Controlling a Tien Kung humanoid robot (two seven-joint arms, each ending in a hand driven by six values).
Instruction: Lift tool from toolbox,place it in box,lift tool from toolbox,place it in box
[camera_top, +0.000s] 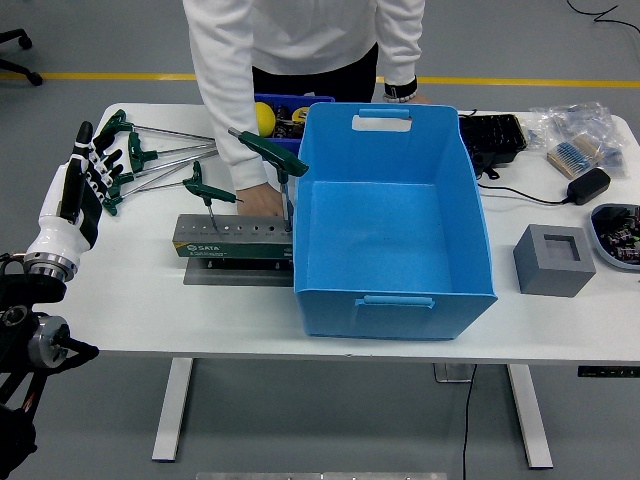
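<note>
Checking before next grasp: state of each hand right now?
Left hand: open, fingers extended, holding nothing, at table's left edge.
Right hand: not in view.

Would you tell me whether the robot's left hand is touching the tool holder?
Apart: the head view shows bare table between the left hand and the tool holder.

Bright, even overhead light — soft shadows, sharp focus throughout.

Grey foam block (555, 260) near the table's (120, 290) right edge; charger (587, 185) and black case (491, 135) toward the far right corner.
</note>
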